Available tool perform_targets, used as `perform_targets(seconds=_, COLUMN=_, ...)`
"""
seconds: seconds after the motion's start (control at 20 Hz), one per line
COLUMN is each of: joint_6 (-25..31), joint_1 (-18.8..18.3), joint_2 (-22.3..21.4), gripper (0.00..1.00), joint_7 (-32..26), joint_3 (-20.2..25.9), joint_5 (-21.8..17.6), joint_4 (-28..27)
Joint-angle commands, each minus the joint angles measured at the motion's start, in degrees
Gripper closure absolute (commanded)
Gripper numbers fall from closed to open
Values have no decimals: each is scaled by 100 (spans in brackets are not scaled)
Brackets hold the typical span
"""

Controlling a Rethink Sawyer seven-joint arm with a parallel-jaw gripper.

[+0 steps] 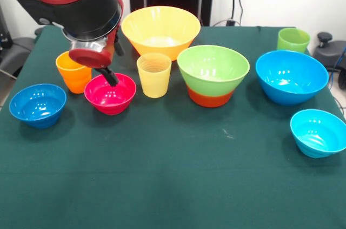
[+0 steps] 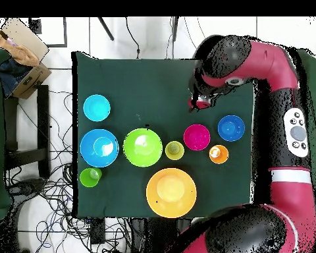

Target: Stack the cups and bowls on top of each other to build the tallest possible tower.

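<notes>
Cups and bowls sit spread across the green bench (image 1: 162,185), most of them single and mouth up, which leaves each rim free for a grasp from above. Only one pair is already joined: the light green bowl (image 1: 213,69) rests nested in the orange-red bowl (image 1: 211,98) near the middle of the bench, a broad low base that looks like the start of the tower. The pale yellow cup (image 1: 154,74) stands by itself just at nine o'clock of that pair in the front view, touching neither bowl. Beyond it, at about twelve o'clock, is the big yellow-orange bowl (image 1: 160,30). At three o'clock of the pair lie the big blue bowl (image 1: 291,76) and, nearer the camera, the small cyan bowl (image 1: 318,132); the light green cup (image 1: 293,39) stands behind them. On the other side, the magenta bowl (image 1: 110,93) sits between the yellow cup and the orange cup (image 1: 73,71), with the small dark blue bowl (image 1: 38,104) farthest out at nine o'clock. The arm comes down from the top of the front view, its red and black wrist tilted, and the gripper (image 1: 111,77) hangs high in the air on the camera's side of the magenta bowl, seemingly holding nothing. Its fingers are spread wide. Judging from this pose, the magenta bowl is probably the next piece to be picked.
</notes>
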Motion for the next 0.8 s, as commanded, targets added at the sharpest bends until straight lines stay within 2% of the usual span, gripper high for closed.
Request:
perform_targets(seconds=0.05, joint_6=-779, joint_1=-45, joint_2=-63, gripper=0, joint_7=-136, joint_3=-95, joint_5=-40, joint_4=805)
perform_targets(seconds=0.8, joint_6=-1498, joint_1=16, joint_2=-18, gripper=0, joint_7=154, joint_3=-168, joint_5=-106, joint_4=1196)
